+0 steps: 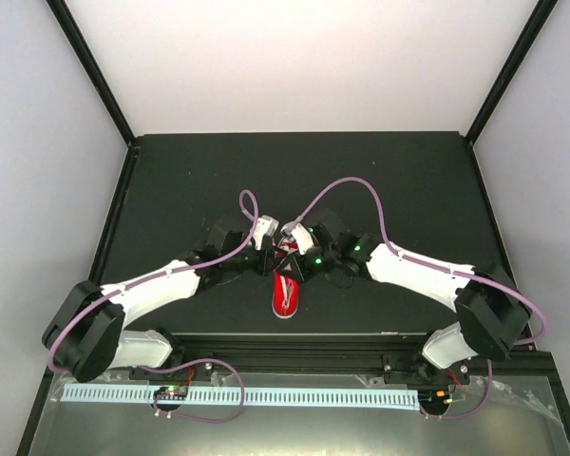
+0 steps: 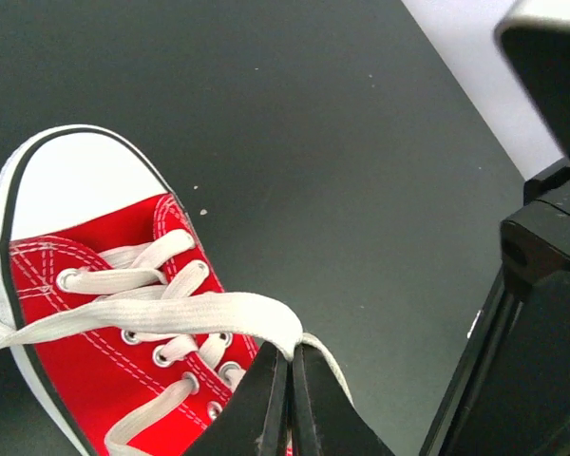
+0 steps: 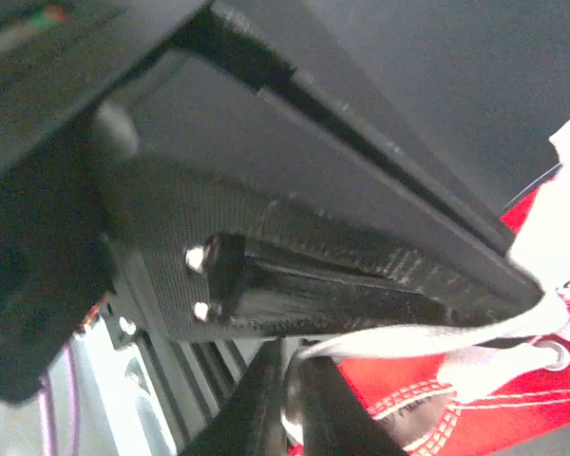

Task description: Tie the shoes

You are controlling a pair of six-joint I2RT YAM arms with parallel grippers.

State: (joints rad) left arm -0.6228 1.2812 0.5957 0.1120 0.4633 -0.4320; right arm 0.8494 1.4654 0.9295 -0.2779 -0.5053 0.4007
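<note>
A small red sneaker with white toe cap lies on the black table between both arms. In the left wrist view the sneaker fills the lower left, and my left gripper is shut on a white lace pulled taut across the eyelets. In the right wrist view my right gripper is shut on another white lace that runs right toward the red sneaker; the left gripper's black body crosses just above it. In the top view both grippers, left and right, meet over the sneaker's far end.
The black table is walled by white panels. The table's front rail lies just in front of the sneaker's near end. The two arms' heads nearly touch over the sneaker. Purple cables loop above the wrists.
</note>
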